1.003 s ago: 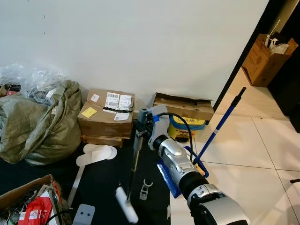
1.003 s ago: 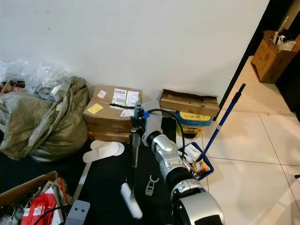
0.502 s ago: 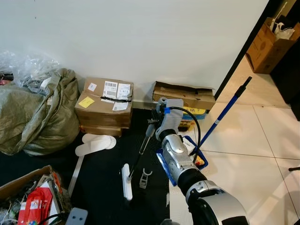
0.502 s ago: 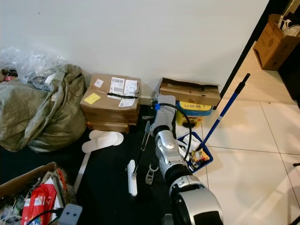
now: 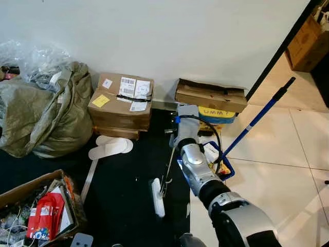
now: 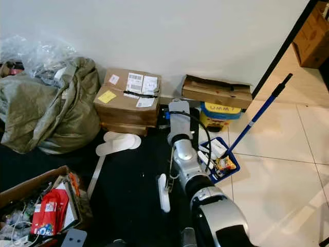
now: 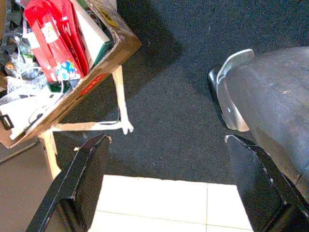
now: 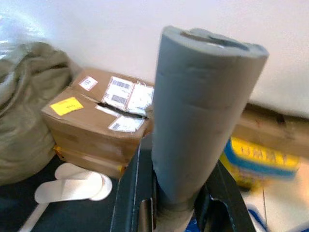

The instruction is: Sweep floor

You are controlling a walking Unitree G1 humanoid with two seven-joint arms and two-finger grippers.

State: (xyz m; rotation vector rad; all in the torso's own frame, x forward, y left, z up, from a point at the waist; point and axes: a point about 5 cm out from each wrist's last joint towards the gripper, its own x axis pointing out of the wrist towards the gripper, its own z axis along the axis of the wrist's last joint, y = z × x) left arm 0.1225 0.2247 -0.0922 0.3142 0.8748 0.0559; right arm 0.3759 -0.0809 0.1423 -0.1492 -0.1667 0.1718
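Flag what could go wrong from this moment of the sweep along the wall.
The right end effector is shut on the sweeper's grey foam handle. Its white head rests on the black mat close to a small grey clip, which it may drag or snag. The white slippers could be pushed into the cardboard boxes. Swinging right, the pole may knock the blue dustpan.

White wall point(image 5: 169, 36) across top of frame. Black carpet point(image 5: 123, 190) lower left; pale floor tiles point(image 5: 288, 170) at right. Dark doorway edge point(image 5: 277, 49) upper right. Bright, even light.
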